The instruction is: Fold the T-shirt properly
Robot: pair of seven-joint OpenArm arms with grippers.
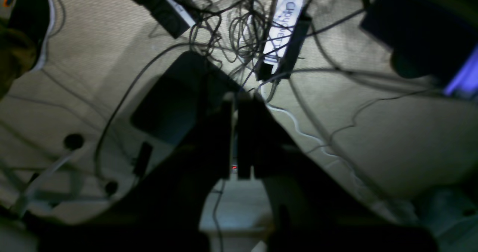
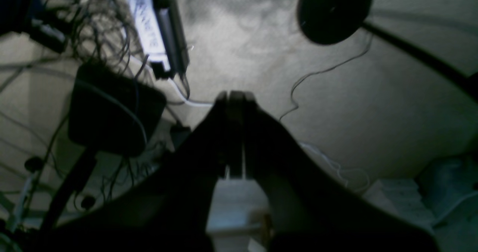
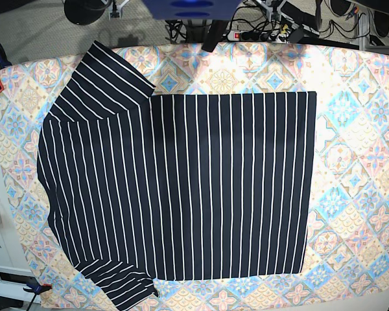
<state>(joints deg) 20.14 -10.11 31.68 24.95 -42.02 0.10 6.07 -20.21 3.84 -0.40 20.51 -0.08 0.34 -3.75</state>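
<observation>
The T-shirt point(image 3: 181, 188) lies flat and spread out on the tablecloth point(image 3: 363, 162), seen from above in the base view. It is dark with thin white stripes. It covers most of the middle and left of the cloth. Its long way runs from left to right. The two sleeves are at the left end, one at the far left corner and one at the near left corner. The straight bottom hem is at the right end.

To the right of the hem there is a wide strip of bare tablecloth. Along the far edge there is a thinner bare strip. On the near side the shirt comes close to the cloth's edge, and the near sleeve almost reaches it.

The left gripper point(image 1: 234, 102) and the right gripper point(image 2: 235, 95) are off the table, over a gray floor point(image 2: 336, 114) with cables point(image 1: 239, 31). Both have their jaws pressed together and hold nothing.
</observation>
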